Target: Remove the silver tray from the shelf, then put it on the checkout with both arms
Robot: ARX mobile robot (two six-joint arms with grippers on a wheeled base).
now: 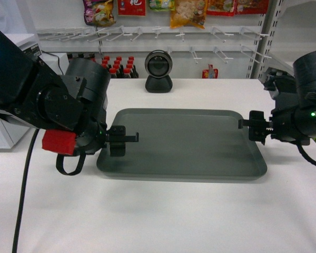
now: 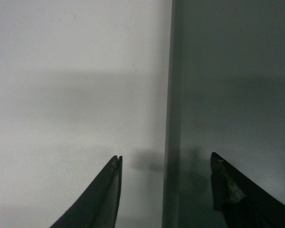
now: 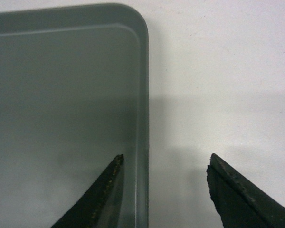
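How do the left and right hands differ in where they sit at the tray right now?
The left hand is at the silver tray's left edge and carries a red part; the right hand is at the right edge near the far corner, with none showing. Both are open, fingers straddling the rim, over the checkout.

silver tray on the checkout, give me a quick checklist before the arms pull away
1. Silver tray lies flat on the checkout: ok.
2. Tray fully on the counter, no overhang: ok.
3. Left claw open, fingers straddling the tray's rim: ok.
4. Right claw open, fingers straddling the rim: ok.
5. Fingers clear of the rim, not touching: ok.
6. Scanner behind the tray stands apart from it: ok.
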